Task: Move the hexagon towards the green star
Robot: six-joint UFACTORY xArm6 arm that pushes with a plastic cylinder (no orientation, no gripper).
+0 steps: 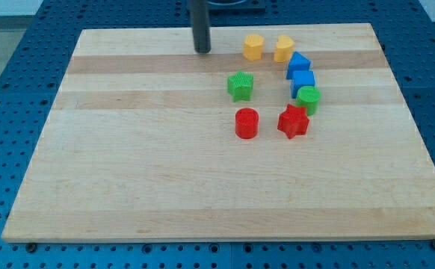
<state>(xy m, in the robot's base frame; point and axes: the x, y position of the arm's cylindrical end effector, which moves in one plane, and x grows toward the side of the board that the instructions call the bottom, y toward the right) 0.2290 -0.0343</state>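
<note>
the wooden surface point(128, 187) is bare along the view's bottom. going up, a red cylinder point(247, 123) sits beside a red star point(293, 121). just above the star a green cylinder point(308, 99) touches a blue cube point(303, 81), with another blue block point(298, 64) above that. the green star point(241, 86) lies left of these, above the red cylinder. near the top, the yellow hexagon point(253, 47) sits beside a second yellow block point(283, 48). my tip point(202, 51) rests left of the hexagon, apart from it. there is no grasping tool, only the rod.
</note>
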